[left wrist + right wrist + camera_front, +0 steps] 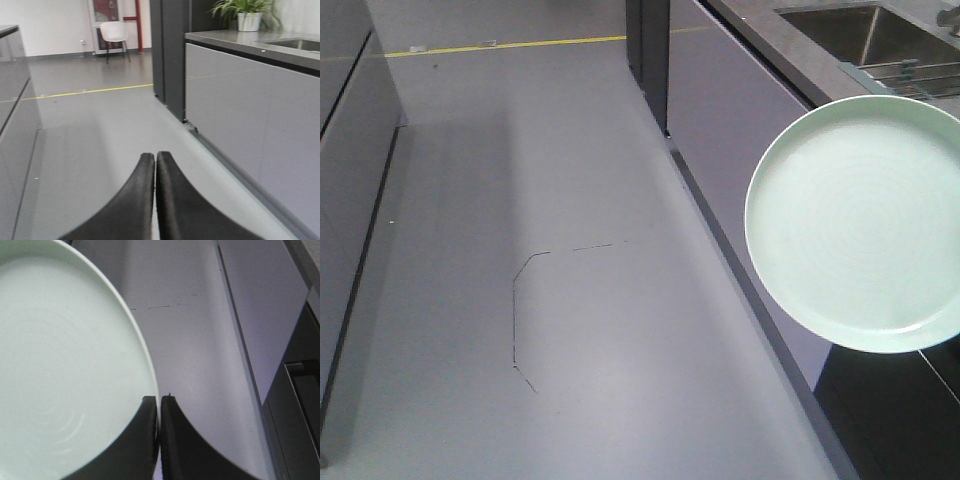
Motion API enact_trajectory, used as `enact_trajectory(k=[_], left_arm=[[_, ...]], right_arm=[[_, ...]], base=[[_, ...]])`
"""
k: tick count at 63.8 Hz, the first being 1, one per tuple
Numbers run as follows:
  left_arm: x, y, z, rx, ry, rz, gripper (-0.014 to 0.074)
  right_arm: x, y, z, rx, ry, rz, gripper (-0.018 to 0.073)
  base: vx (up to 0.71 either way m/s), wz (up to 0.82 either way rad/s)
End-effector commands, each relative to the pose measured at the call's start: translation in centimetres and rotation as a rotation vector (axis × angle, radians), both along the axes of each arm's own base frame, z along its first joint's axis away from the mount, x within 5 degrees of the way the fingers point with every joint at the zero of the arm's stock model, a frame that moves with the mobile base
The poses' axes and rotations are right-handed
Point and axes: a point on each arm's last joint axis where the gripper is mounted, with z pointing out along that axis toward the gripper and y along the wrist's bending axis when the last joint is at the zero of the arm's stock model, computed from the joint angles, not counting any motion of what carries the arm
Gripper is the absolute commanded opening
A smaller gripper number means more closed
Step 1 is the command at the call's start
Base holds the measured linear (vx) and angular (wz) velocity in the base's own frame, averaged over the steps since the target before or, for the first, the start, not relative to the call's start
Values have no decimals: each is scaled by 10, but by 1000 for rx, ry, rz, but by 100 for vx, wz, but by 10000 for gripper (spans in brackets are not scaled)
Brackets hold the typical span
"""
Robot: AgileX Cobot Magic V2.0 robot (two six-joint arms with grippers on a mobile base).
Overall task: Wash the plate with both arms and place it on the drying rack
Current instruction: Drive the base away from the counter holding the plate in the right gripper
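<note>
The green plate (860, 225) is up in the air on the right, tilted so its round face shows. It is close to the counter (780, 45), with the grey floor (570, 300) on its left. The right gripper (159, 400) holds it by the edge, with two black fingers (185, 445) pinched tight on the rim. The left gripper (155, 156) holds nothing, and its fingers are pressed together, pointing out over the floor. Far on the right, the sink (840, 35) sits in the counter, and the rack (920, 80) lies on the sink's near side. The plate is not on the rack yet.
</note>
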Motion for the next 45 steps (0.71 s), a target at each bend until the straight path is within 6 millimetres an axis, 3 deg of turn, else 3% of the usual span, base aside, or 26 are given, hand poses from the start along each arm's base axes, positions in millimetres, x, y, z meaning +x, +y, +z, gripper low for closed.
enact_trajectory(k=[1,45], left_arm=[[0,0,-1,-15,-58,-5,-6],[0,0,-1,-15,-58,-5,-6]], right_arm=[[0,0,14,13,-86,-26,-3],[0,0,14,13,-86,-26,-3]], base=[[10,40],[11,33]])
